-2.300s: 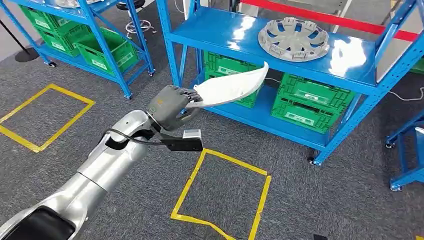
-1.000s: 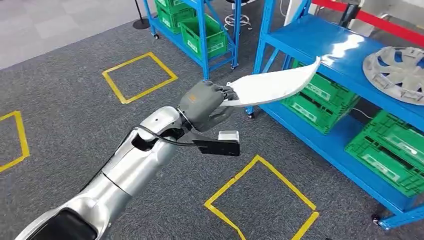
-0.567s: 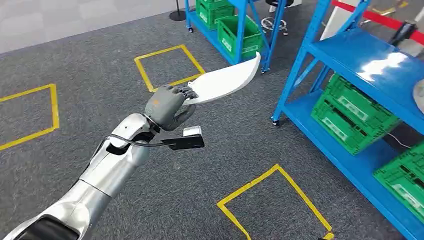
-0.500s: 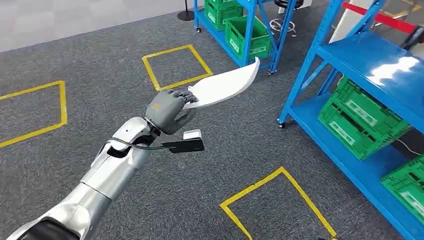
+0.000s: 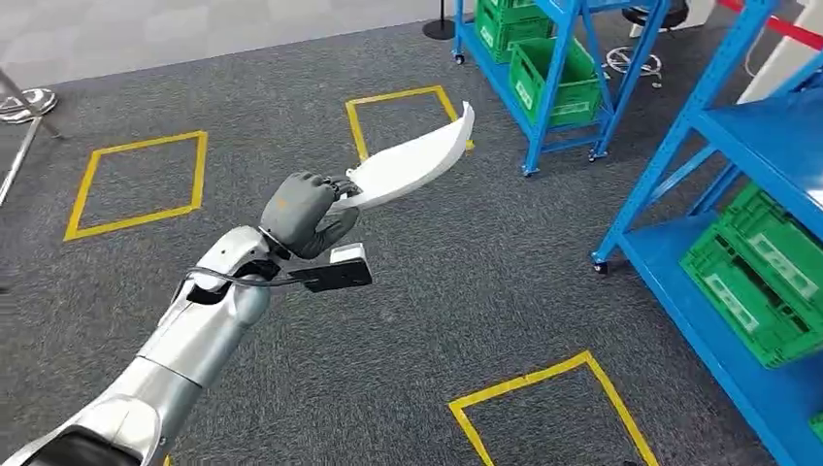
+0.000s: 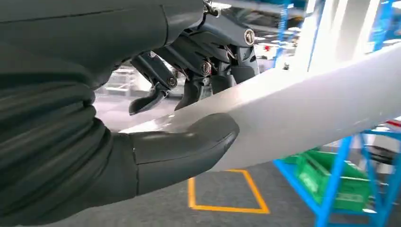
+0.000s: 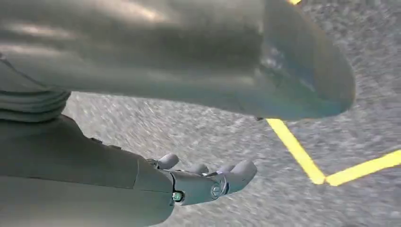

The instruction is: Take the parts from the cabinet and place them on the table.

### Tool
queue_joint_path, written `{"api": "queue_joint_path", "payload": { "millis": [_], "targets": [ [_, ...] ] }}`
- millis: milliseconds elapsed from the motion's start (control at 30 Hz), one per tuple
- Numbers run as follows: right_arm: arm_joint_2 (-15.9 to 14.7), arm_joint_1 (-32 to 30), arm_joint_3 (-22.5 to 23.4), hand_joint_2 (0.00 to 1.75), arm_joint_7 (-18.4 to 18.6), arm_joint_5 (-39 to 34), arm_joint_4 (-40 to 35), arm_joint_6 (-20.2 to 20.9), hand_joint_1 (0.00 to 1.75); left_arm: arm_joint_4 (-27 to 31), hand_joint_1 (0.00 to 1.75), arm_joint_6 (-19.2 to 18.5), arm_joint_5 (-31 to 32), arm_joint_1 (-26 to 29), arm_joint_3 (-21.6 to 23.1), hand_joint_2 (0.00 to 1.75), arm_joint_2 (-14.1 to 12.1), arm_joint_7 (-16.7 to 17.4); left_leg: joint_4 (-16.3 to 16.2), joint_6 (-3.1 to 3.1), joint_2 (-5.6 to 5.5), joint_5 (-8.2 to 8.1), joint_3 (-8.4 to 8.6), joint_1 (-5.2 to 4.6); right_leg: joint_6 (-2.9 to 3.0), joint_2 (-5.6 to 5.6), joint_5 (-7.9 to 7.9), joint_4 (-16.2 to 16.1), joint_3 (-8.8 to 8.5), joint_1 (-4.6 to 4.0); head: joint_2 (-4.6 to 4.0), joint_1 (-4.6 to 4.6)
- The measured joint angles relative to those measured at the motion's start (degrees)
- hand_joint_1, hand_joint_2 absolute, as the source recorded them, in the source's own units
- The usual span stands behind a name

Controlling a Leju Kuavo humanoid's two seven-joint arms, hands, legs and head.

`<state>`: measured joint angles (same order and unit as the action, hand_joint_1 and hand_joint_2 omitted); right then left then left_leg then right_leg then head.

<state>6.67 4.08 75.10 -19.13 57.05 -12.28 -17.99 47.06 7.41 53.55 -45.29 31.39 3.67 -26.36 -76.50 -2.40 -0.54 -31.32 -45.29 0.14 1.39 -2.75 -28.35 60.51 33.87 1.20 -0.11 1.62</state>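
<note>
Out over the carpet: the left hand [image 5: 296, 211] is raised in front of the robot on a smooth silver arm [image 5: 189, 335], its dark fingers wrapped round one end of the white part [image 5: 412, 165].
White part: a long, curved, glossy plastic panel, broad in the middle and tapering to a point at the far end; it sticks out from the hand, up in the air above the floor, well apart from the shelving.
Grip close up: in the left wrist view the thick grey thumb [image 6: 189, 144] lies pressed against the panel's smooth face [image 6: 302, 113], with the darker fingers [image 6: 201, 71] on its other side.
Right hand [image 7: 208, 182]: hanging low above the floor, pale fingers loosely extended with nothing in them.
Floor: coarse grey carpet [image 5: 437, 301] marked with yellow tape squares [image 5: 136, 184].
Shelving: blue metal racks [image 5: 679, 175] at the right, with ribbed green plastic crates [image 5: 757, 272] on the lower shelves.
</note>
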Motion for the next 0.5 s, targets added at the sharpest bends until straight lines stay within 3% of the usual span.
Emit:
{"api": "queue_joint_path", "payload": {
  "millis": [67,100,133,167,267,300,333,367,433,467,500],
  "targets": [
    [-0.13,0.09,0.00,0.00,-0.39,-0.07,-0.02,0.13,0.00,0.00,1.75,0.11,0.00,0.04,-0.50,1.75,-0.28,-0.09,7.38,0.39,0.59,3.96,4.10,-0.06,-0.09,-1.50,-0.19,0.00,-0.26,-0.14,0.00,0.02],
    [-0.13,0.11,0.00,0.00,-0.50,-0.09,-0.02,0.15,0.00,0.13,1.75,0.15,0.00,-0.07,-0.74,1.75,-0.39,-0.24,12.86,0.79,2.04,6.10,7.21,-0.24,-0.19,-2.23,-0.39,0.00,-0.55,-0.19,0.00,0.00],
    [-0.13,0.13,0.00,0.00,-0.46,-0.13,-0.02,0.20,0.00,0.20,1.75,0.15,0.00,-0.29,-0.87,1.75,-0.39,-0.42,16.38,1.23,6.08,5.61,8.93,-0.96,-0.42,-2.89,-0.57,-0.02,-0.78,-0.29,0.02,-0.02],
    [-0.13,0.19,0.00,0.00,-0.33,-0.17,-0.02,0.46,0.00,0.24,1.75,0.15,0.00,-0.58,-0.96,1.75,-0.35,-0.57,16.74,1.91,6.08,5.90,9.28,-1.28,-0.80,-3.54,-0.78,0.10,-0.78,-0.68,0.00,-0.09],
    [-0.09,0.64,0.02,0.00,-0.07,-0.15,-0.02,0.52,0.00,0.07,1.75,0.31,-0.07,-1.38,-1.90,1.75,-0.63,-0.90,16.89,2.63,3.56,6.09,8.98,-1.74,-1.59,-5.55,-0.83,-0.42,-1.45,-0.56,0.00,-0.02],
    [-0.04,0.81,0.00,0.00,-0.04,-0.15,-0.02,0.55,0.00,0.13,1.75,0.48,-0.07,-1.55,-2.18,1.75,-0.68,-0.94,17.69,3.17,2.78,6.60,9.61,-0.97,-2.09,-4.94,-1.24,-0.22,-1.43,-0.27,0.00,-0.05],
    [-0.07,0.86,0.00,0.00,0.00,-0.09,-0.02,0.59,0.00,0.07,1.75,0.74,-0.09,-1.93,-2.32,1.75,-0.74,-1.07,18.07,3.36,2.12,6.75,9.78,-0.93,-2.33,-0.92,-1.96,0.90,-1.06,-0.04,0.00,-0.04],
    [-0.07,0.82,0.00,0.00,0.15,-0.02,-0.02,0.63,0.00,-0.04,1.75,1.01,-0.09,-2.27,-2.40,1.75,-0.66,-1.18,18.09,3.78,1.49,6.88,9.71,-0.83,-2.37,1.40,-3.82,4.11,0.51,0.04,0.00,-0.07],
    [-0.20,0.52,0.00,0.00,0.55,0.00,-0.02,0.68,0.00,-0.15,1.75,1.58,-0.09,-1.96,-2.49,1.75,-0.57,-1.62,18.08,3.95,-0.22,6.84,9.67,-0.76,-2.63,2.63,-7.52,13.01,5.06,-0.05,0.00,-0.44],
    [-0.26,0.42,0.00,0.00,0.61,0.00,-0.02,0.76,0.00,-0.37,1.75,1.88,-0.07,-1.67,-2.56,1.75,-0.65,-1.90,18.00,3.94,-1.09,6.84,9.66,-0.76,-2.69,2.69,-8.09,16.05,6.85,-0.05,0.00,-0.44],
    [-0.26,0.35,0.00,0.00,0.61,0.00,-0.02,0.98,0.00,-0.68,1.75,2.21,-0.07,-1.45,-2.73,1.75,-0.79,-2.06,17.84,3.93,-1.99,6.84,9.66,-0.71,-2.75,2.69,-7.30,16.56,7.49,0.00,0.00,-0.46]
  ]
}}
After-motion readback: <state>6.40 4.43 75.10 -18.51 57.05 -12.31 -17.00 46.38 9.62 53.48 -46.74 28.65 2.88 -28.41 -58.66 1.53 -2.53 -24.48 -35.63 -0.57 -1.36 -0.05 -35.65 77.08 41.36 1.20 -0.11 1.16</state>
